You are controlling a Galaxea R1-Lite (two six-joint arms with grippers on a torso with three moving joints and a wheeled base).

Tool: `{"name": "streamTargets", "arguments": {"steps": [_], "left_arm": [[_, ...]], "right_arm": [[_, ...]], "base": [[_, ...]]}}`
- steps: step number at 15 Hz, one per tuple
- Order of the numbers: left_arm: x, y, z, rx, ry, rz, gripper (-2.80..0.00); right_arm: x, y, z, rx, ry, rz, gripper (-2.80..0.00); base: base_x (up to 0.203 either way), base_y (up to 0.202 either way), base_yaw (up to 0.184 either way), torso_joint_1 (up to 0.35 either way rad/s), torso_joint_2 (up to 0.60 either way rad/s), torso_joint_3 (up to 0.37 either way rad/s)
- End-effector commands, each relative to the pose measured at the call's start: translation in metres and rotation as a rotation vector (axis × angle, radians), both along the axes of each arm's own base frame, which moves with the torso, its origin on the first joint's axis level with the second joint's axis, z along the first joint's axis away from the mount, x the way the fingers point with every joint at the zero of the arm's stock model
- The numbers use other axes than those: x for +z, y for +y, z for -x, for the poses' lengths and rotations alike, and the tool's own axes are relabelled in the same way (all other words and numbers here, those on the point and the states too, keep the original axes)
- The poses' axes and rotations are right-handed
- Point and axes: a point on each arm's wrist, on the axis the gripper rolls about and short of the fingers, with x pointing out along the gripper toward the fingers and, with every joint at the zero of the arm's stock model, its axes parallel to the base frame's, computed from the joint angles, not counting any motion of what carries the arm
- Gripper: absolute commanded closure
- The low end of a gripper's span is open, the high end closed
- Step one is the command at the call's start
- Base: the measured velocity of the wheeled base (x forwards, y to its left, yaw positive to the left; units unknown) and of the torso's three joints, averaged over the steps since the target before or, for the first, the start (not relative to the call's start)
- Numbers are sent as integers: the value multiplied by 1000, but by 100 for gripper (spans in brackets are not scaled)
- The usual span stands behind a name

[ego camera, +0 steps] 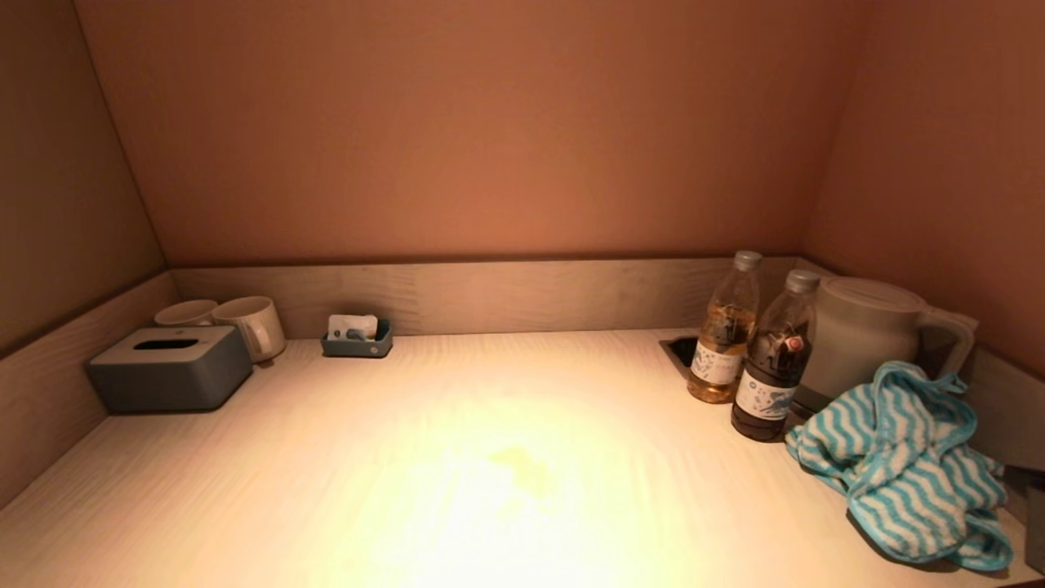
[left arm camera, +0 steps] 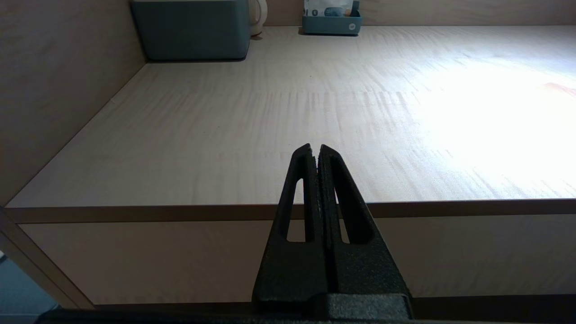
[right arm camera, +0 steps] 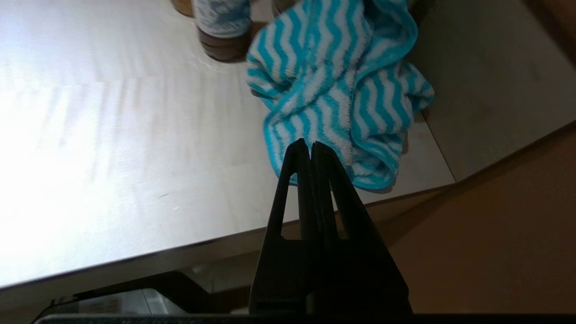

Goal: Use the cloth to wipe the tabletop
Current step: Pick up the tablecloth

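A crumpled cloth [ego camera: 906,461] with turquoise and white zigzag stripes lies at the right end of the pale wooden tabletop [ego camera: 457,457], near its front edge. It also shows in the right wrist view [right arm camera: 342,85]. My right gripper [right arm camera: 310,145] is shut and empty, hanging in front of the table's edge short of the cloth. My left gripper [left arm camera: 315,147] is shut and empty, parked in front of the table's front edge at the left. Only the tip of my right gripper shows in the head view, at the right edge. A faint yellowish stain [ego camera: 526,469] marks the middle of the tabletop.
Two bottles [ego camera: 722,331] [ego camera: 771,367] and a grey kettle [ego camera: 865,335] stand behind the cloth at the right. A grey tissue box [ego camera: 171,367], two mugs [ego camera: 249,325] and a small tray [ego camera: 357,339] stand at the back left. Walls close in three sides.
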Motion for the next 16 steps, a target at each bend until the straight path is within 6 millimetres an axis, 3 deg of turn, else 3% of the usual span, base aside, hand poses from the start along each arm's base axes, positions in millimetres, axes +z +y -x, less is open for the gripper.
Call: {"name": "streamTargets", "arguments": {"steps": [1, 4, 8, 9, 16], "left_arm": [[0, 0, 0, 1, 0, 1, 0], [0, 0, 0, 1, 0, 1, 0], [0, 0, 0, 1, 0, 1, 0], [0, 0, 0, 1, 0, 1, 0], [0, 0, 0, 1, 0, 1, 0]], "right_arm": [[-19, -16, -69, -117, 114, -15, 0], [-26, -40, -109, -228, 151, -39, 0], [-28, -57, -134, -278, 163, -48, 0], [-31, -59, -139, -280, 172, -52, -280], [-50, -58, -150, -171, 214, -194, -280]], "base": [[0, 0, 0, 0, 0, 0], [0, 0, 0, 0, 0, 0], [0, 0, 0, 0, 0, 0], [0, 0, 0, 0, 0, 0], [0, 0, 0, 0, 0, 0]]}}
